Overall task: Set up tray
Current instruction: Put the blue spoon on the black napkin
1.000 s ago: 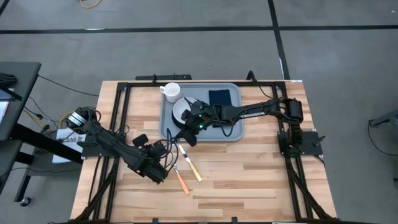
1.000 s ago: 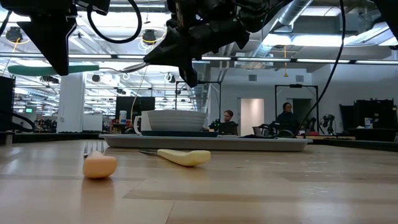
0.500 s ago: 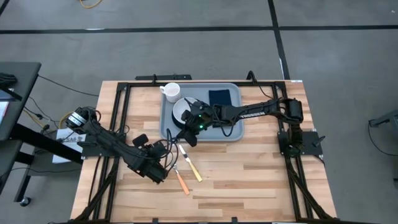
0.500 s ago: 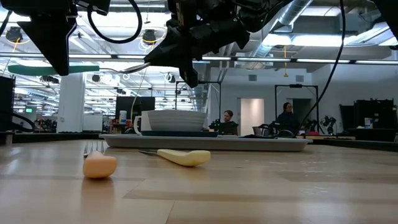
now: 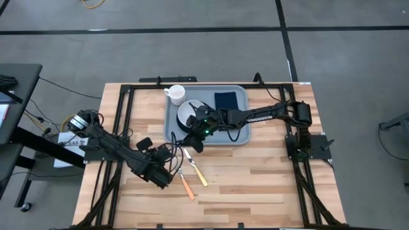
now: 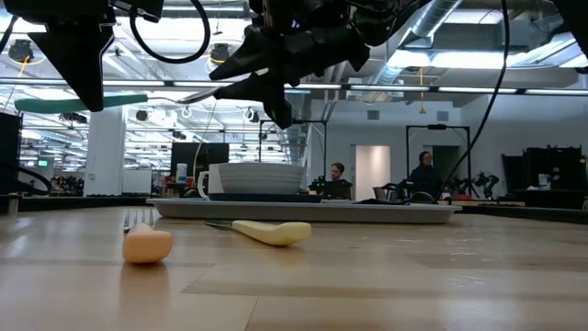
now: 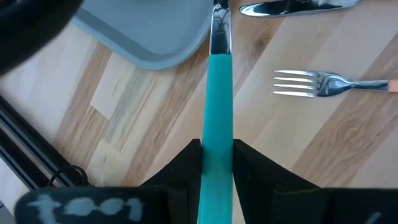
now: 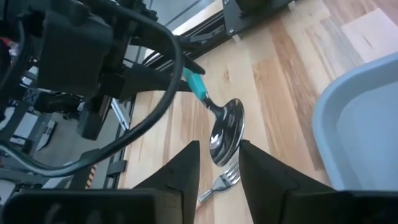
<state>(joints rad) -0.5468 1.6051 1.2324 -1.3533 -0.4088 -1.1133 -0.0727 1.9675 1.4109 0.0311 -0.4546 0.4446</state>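
The light grey-blue tray [image 5: 211, 131] lies at the table's far middle. It carries a white bowl on a dark plate [image 5: 187, 114], a white cup [image 5: 176, 94] and a dark navy napkin [image 5: 225, 100]. My left gripper [image 7: 217, 146] is near the tray's near-left corner [image 7: 155, 37], shut on a teal-handled spoon [image 6: 83, 101]. My right gripper [image 8: 219, 163] reaches out over the tray's near edge and is open. Its fingers stand on either side of the spoon's bowl [image 8: 227, 130]; whether they touch it I cannot tell. My left gripper pinches the spoon's teal handle [image 7: 217, 124] between its two fingers. The handle runs along the fingers and sticks out ahead toward the tray. The spoon is lifted clear of the table and about level [image 6: 138, 97].
An orange-handled fork [image 5: 185, 182] and a yellow-handled knife [image 5: 199, 176] lie on the wood just near of the tray, under the spoon. The near half of the table [image 5: 255, 185] is bare wood. Black frame rails run along the table's edges [image 5: 121, 121].
In the low view my right gripper's fingers have spread apart around the spoon's metal end; it has opened. The spoon and my left gripper have stayed where they were.
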